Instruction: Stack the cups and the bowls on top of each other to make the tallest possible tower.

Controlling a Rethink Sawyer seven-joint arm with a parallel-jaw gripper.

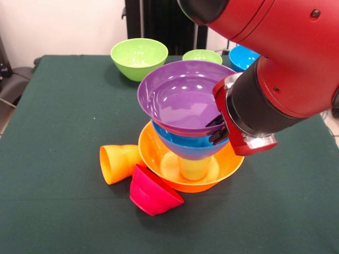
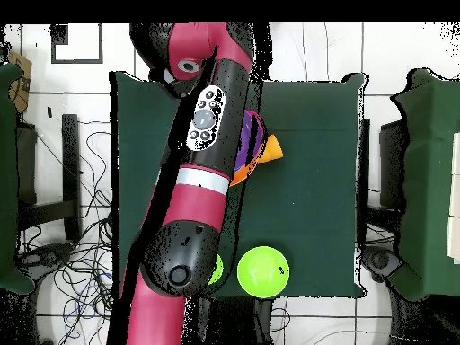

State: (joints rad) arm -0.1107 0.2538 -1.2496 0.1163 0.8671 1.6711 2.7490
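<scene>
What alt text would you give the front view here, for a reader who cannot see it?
A red robot arm's gripper meets the rim of a tilted purple bowl topping a tower: blue bowl, yellow-green cup, wide orange bowl. On the green table, an orange cup and red bowl lie tipped; two green bowls and a blue one stand behind.

A dark green cloth-covered surface (image 1: 63, 132) fills most of the front view, with a pale wall (image 1: 63, 26) and a black ribbed panel (image 1: 159, 21) behind it, while the overhead view shows tangled cables (image 2: 85, 180) on the white tiled floor (image 2: 314, 54) beside it.
</scene>
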